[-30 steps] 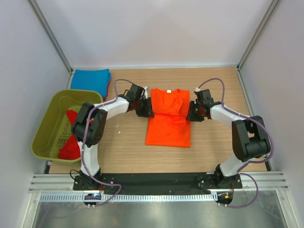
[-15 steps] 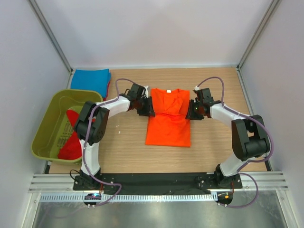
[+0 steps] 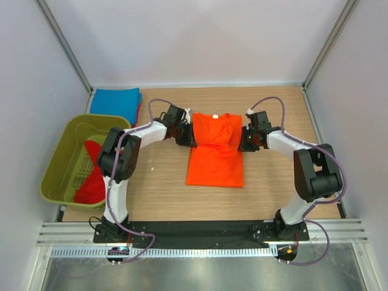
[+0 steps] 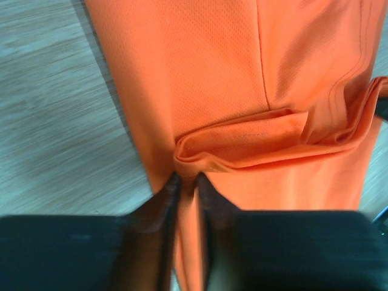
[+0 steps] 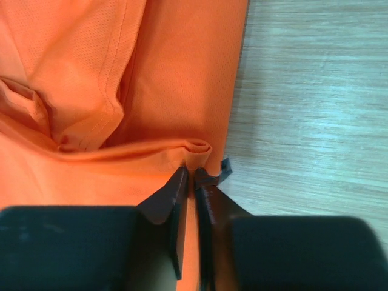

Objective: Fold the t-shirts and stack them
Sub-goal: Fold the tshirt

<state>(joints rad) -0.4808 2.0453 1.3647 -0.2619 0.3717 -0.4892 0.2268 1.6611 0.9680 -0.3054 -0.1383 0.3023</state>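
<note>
Left wrist crops orange t-shirt

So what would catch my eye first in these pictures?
The orange shirt lies flat mid-table, with the left gripper and right gripper pinching its opposite side edges. At the left, an olive tub holds red shirts, and a folded blue shirt sits in the far left corner.

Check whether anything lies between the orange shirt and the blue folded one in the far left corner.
Nothing loose shows there. Only the left arm's forearm crosses that stretch; the green tub sits off to the side. The left gripper and right gripper pinch the orange shirt at its side edges.
</note>
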